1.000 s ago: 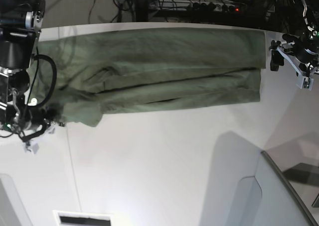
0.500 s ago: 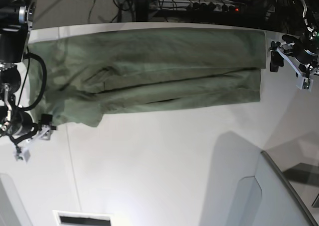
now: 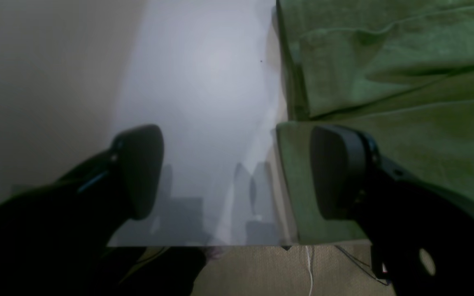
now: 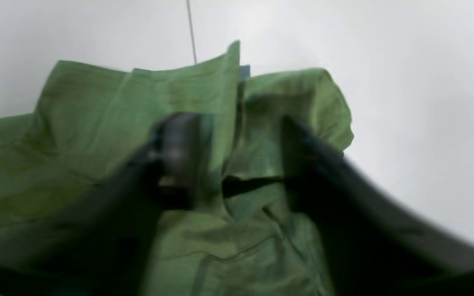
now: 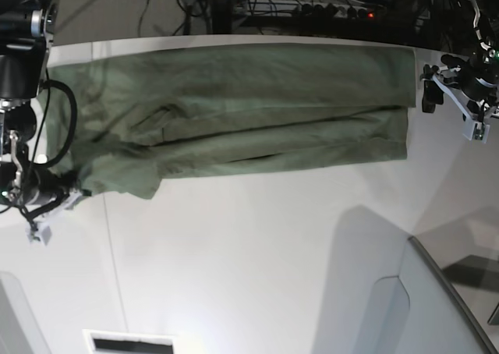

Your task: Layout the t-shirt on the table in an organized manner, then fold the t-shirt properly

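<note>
The olive-green t-shirt (image 5: 249,108) lies lengthwise along the surface's (image 5: 257,245) far edge; left hand (image 5: 456,108) spread beside its end, right hand (image 4: 237,160) half-parted over bunched cloth.

Worktop (image 5: 257,245): wide bare stretch on the near side of the shirt (image 5: 249,108), nothing standing on it.

Shirt lies as a long band along the far edge, end to end.

My left pincer (image 5: 456,97) hangs past the shirt's end, jaws wide; bare worktop between the fingers (image 3: 138,170), one finger over the shirt's corner.

My right pincer (image 4: 241,164) sits over the bunched sleeve end, cloth between the fingers; the view is blurred.

Grey raised panel (image 5: 437,307) blocks the near corner on my left.

Slot (image 5: 129,343) at the near edge.
</note>
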`<action>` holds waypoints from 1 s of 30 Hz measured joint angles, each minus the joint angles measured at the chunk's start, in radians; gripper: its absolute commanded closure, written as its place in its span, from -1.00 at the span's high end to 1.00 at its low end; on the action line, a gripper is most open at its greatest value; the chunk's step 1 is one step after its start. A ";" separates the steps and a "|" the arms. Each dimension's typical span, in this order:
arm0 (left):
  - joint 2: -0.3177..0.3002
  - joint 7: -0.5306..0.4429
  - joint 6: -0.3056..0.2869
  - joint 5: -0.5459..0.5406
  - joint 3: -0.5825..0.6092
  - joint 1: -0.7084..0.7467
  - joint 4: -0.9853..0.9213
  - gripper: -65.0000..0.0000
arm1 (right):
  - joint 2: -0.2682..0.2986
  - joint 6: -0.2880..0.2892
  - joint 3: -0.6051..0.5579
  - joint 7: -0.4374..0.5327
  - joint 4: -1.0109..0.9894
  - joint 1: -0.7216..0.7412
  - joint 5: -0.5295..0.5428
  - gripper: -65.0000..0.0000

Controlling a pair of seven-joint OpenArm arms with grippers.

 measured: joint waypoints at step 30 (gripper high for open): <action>-0.002 0.000 0.000 0.000 -0.004 0.000 0.000 0.64 | -0.090 0.008 0.061 -0.107 0.316 -0.259 0.005 -1.00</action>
